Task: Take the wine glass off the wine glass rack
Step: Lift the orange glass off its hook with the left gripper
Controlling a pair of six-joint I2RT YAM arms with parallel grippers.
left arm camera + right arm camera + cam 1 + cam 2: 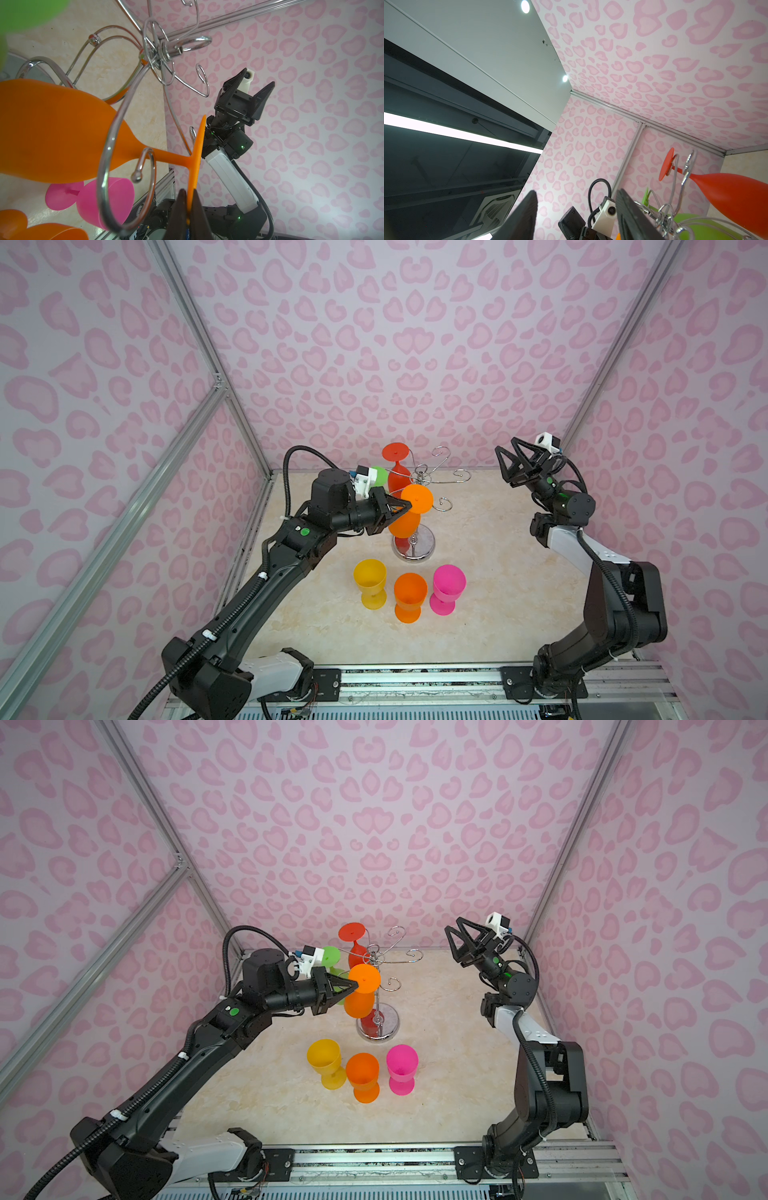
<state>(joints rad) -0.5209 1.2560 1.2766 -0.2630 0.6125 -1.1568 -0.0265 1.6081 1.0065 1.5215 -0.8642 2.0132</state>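
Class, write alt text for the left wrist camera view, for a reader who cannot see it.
The left gripper pinches the foot rim of an orange wine glass, its stem crossing a curled hook of the chrome wine glass rack. Behind, the right gripper stands open before the pink patterned wall.

A: Position of the wine glass rack (422,549)?
B: On the tabletop (498,593), rear centre; three upright glasses (410,595) stand in a row before it.
A: The wine glass (405,522)?
B: Hung at the rack's front; left gripper (407,506) on its foot, from the left; right gripper (505,444) well right, apart.
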